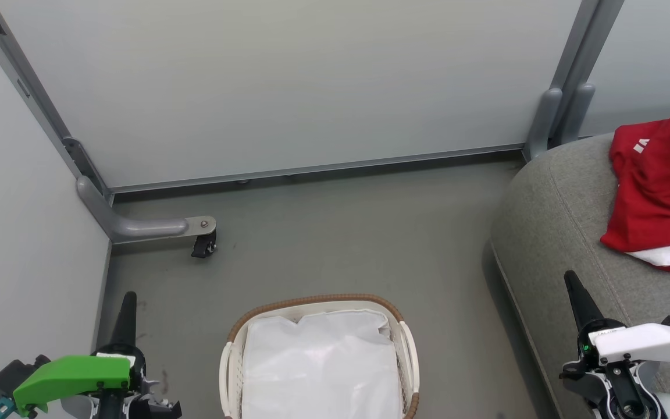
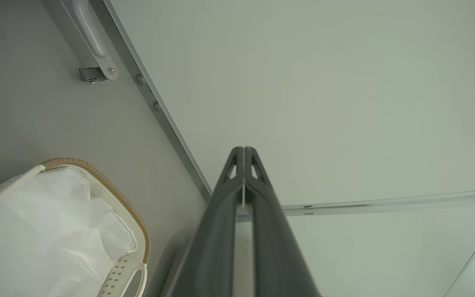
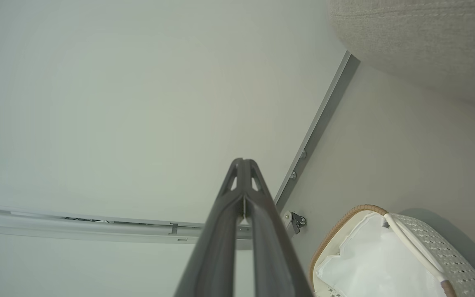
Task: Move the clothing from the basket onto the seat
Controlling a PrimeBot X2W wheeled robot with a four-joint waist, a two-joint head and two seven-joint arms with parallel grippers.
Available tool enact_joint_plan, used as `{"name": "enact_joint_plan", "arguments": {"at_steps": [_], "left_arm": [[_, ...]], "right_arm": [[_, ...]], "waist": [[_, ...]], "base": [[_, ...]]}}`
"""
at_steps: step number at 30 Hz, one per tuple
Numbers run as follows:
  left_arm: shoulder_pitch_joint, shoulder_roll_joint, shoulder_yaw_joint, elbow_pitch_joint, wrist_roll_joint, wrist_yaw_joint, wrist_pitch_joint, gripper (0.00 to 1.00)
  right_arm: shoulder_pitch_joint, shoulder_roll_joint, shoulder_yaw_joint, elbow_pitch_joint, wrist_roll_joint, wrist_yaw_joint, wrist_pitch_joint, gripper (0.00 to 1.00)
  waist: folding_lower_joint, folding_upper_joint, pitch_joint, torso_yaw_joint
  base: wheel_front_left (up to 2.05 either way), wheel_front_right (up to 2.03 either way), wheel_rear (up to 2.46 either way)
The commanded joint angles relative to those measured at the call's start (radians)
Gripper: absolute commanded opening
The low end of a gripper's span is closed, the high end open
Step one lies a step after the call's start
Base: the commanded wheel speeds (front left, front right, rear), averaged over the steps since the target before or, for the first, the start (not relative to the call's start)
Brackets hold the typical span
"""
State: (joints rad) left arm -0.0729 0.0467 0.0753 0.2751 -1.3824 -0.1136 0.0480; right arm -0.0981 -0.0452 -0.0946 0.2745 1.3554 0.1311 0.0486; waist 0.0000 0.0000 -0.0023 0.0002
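Clothing, bright red fabric, seems absent from the near oval white plastic basket. The left claw and right claw flank it, pinched closed and empty. The clothing lies far right on the grey upholstered seat; anything under the white liner could be missed.

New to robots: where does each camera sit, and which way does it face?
Head view: on the head, facing forward and down at the basket and the seat bearing the clothing; left gripper and right gripper at bottom corners.
Left wrist view: on the left wrist, facing a wall panel along its shut fingers.
Right wrist view: on the right wrist, facing a wall panel along its shut fingers.
All share the basket.
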Motion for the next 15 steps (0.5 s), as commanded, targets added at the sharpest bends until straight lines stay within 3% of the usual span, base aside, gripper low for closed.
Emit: {"name": "enact_joint_plan", "arguments": {"at_steps": [1,15], "left_arm": [[-0.026,0.005,0.008,-0.009,-0.024,-0.005,0.006,0.0],[-0.035,0.005,0.023,-0.02,-0.118,-0.012,0.035,0.0]], "right_arm": [[-0.015,-0.006,-0.005,-0.011,0.024,0.0,0.007,0.0],[-0.016,-0.007,-0.013,-0.021,0.132,-0.001,0.035,0.0]], "waist": [[0.0,0.0,0.0,0.0],[0.0,0.0,0.002,0.0]], "base": [[0.0,0.0,0.0],[0.0,0.0,0.0]]}}
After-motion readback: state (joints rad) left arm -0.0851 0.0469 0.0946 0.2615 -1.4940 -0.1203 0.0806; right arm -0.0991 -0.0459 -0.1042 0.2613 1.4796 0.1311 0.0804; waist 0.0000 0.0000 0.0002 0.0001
